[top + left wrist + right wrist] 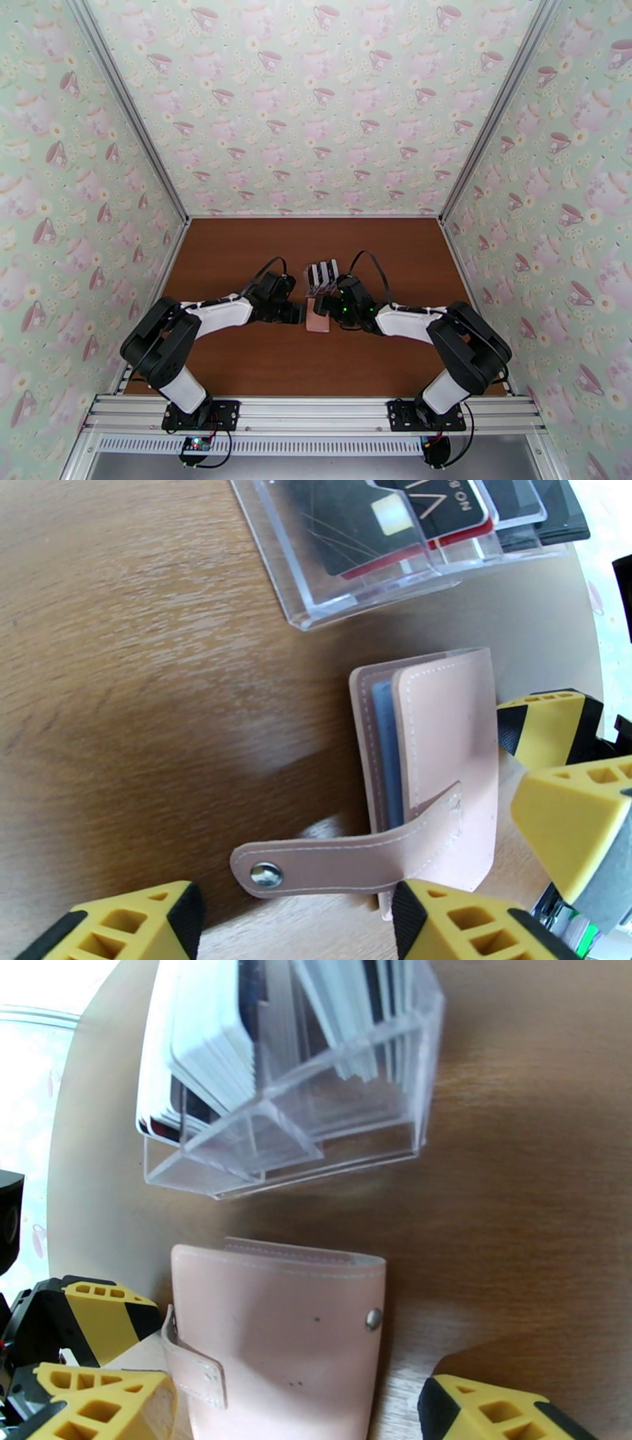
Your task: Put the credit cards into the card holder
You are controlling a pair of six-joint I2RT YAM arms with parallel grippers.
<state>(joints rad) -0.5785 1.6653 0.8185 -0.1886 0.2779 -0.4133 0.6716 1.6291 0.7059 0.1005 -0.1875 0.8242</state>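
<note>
Honestly, left hand (292,910) and right hand (296,1406) both released beside the light-looking, floppy card holder (446,748); I'd pinch its spine.

wallet (276,1331): on table (118,677), smack between right gripper (296,1390) jaws
strap (332,867): between left gripper (296,898) jaws
rack (371,598): just beyond the wallet, ahead of both jaws
cards (355,519): in rack

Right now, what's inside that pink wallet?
The pink wallet lies slightly ajar, and the edge of a pale blue-grey inner pocket shows between its covers. The top cover hides whether any card sits inside.
</note>
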